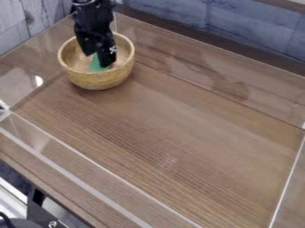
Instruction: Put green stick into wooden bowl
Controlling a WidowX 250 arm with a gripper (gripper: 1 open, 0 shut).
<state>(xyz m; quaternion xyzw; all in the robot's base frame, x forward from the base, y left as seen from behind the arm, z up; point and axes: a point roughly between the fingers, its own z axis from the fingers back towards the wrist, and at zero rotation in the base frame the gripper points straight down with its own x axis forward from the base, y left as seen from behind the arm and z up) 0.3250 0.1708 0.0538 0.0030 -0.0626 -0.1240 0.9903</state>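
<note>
The wooden bowl [91, 82] stands at the far left of the wooden tabletop. Inside it lies the green stick [94, 64], of which only a small part shows between the black fingers. My gripper [95, 55] reaches down into the bowl from above, its jaws open with one finger on each side of the stick. Whether the fingers touch the stick I cannot tell.
Clear plastic walls [143, 207] fence the wooden tabletop [179, 125] on all sides. A grey tiled wall [238, 27] rises behind it. A dark cable and gear show at the bottom left corner [18, 214].
</note>
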